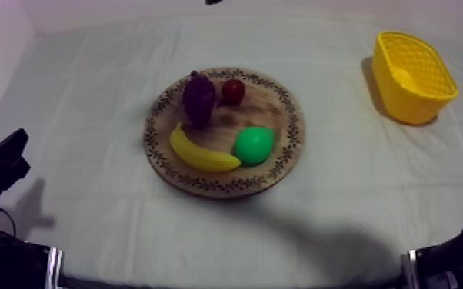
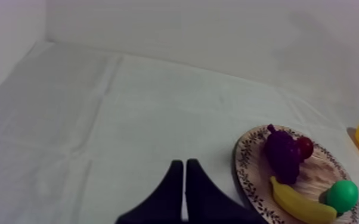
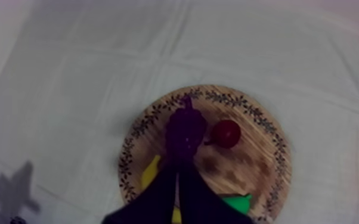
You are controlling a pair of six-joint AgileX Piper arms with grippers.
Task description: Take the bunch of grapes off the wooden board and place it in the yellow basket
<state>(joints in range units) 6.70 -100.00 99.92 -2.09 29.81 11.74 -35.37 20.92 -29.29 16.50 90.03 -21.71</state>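
You find the bunch of grapes (image 1: 199, 98) on the wooden board's (image 1: 292, 127) far-left part, its long axis running near to far, stem pointing at the pale wall (image 2: 217, 36). Your left gripper (image 2: 183, 162) and right gripper (image 3: 179, 167) are both clenched on nothing. The yellow basket (image 1: 411, 73) stands well apart on the grey-white cloth (image 1: 88, 100).
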